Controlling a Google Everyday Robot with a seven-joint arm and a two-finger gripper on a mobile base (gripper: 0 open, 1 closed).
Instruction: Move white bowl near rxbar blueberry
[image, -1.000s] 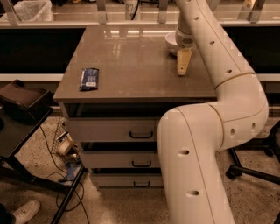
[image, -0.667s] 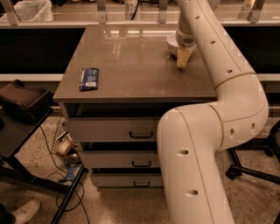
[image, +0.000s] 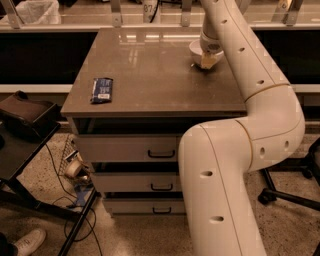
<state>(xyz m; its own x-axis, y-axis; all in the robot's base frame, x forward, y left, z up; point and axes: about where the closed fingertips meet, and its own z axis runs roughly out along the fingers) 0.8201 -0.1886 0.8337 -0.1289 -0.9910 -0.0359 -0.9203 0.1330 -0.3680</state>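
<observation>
The white bowl (image: 196, 48) sits at the far right of the tabletop (image: 150, 75). The tool (image: 210, 60) is down at its near rim and covers much of it, so I can't see what is inside. Whether the tool is clamped on the bowl or not, I cannot tell. The rxbar blueberry (image: 101, 90) lies flat by the left front edge, well apart. A second ago the tool was in about the same place, with its fingers open. Bowl and bar have not shifted.
</observation>
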